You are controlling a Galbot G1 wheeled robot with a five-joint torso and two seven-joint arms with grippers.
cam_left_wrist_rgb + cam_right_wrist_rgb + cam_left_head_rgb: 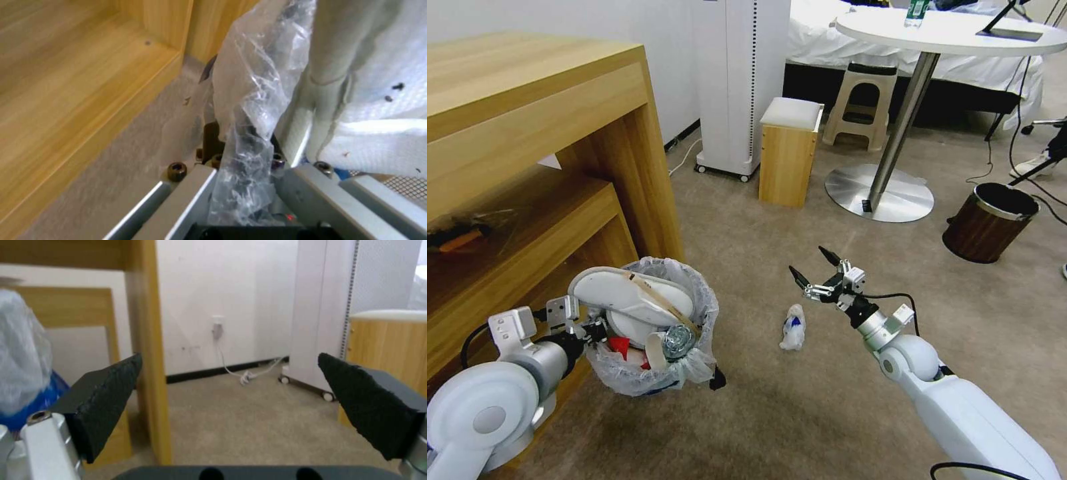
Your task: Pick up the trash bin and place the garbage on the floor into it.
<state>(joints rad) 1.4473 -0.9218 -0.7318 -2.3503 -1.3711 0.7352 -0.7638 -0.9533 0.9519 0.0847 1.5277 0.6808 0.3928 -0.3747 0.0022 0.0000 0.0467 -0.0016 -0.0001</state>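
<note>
Holding trash bin (694,360): left tool (590,330)

The trash bin (650,333) hangs at the left beside the wooden desk (527,133), 2 slippers (634,297) in it. To its right, a crumpled scrap (793,327) lies on the floor (747,413).

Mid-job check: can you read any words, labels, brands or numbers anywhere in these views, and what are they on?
None can be read.
Crumpled white and blue litter on the floor: blue marking, too small to read.
Bottle on the round table: green label, too small to read.
Trash bin, held at its rim by the left pincer: no lettering visible.
</note>
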